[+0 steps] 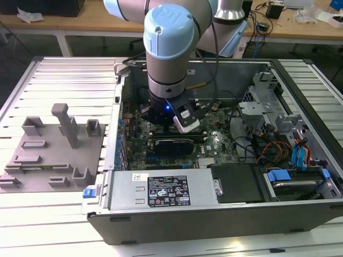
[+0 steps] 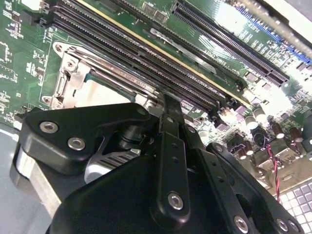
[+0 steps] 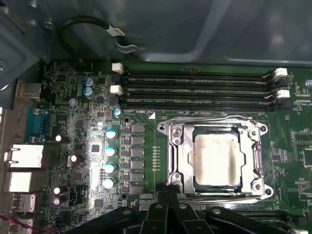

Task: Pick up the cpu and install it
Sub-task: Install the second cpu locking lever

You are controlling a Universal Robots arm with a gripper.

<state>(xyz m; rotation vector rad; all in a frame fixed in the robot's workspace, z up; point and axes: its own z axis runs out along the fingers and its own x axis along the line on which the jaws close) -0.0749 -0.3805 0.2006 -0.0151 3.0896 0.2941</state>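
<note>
The cpu (image 3: pixel 217 158) sits seated in the metal-framed socket (image 3: pixel 178 161) on the green motherboard (image 3: pixel 146 161), silvery top up, just below the memory slots (image 3: pixel 195 90). The claw (image 3: pixel 168 192) hangs just beside the socket's near edge, inside the open case (image 1: pixel 225 214); its fingers meet at the tips, holding nothing

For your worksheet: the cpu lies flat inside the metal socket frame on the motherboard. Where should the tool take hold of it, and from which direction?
Probably from straight above, gripping two opposite edges of the cpu. It lies flat with its silvery top facing up, and the socket frame closely surrounds it, so a sideways approach looks blocked. The tool is at the frame's edge, beside the chip.
</note>
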